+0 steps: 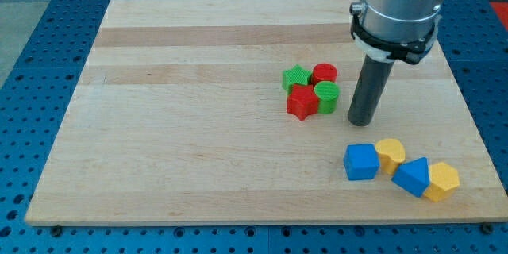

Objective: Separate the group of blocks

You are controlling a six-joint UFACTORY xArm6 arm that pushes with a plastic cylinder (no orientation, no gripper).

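Green star (pixel 296 77), red cylinder (pixel 325 72), red star (pixel 302 102), green cylinder (pixel 327 94) (all touching).

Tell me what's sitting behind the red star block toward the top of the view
Behind the red star are a green star, a red cylinder and a green cylinder. My tip is right of them. Their touching sides are hidden.

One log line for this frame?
tip right of green cylinder | red-green cluster packed | blue-yellow row untouched
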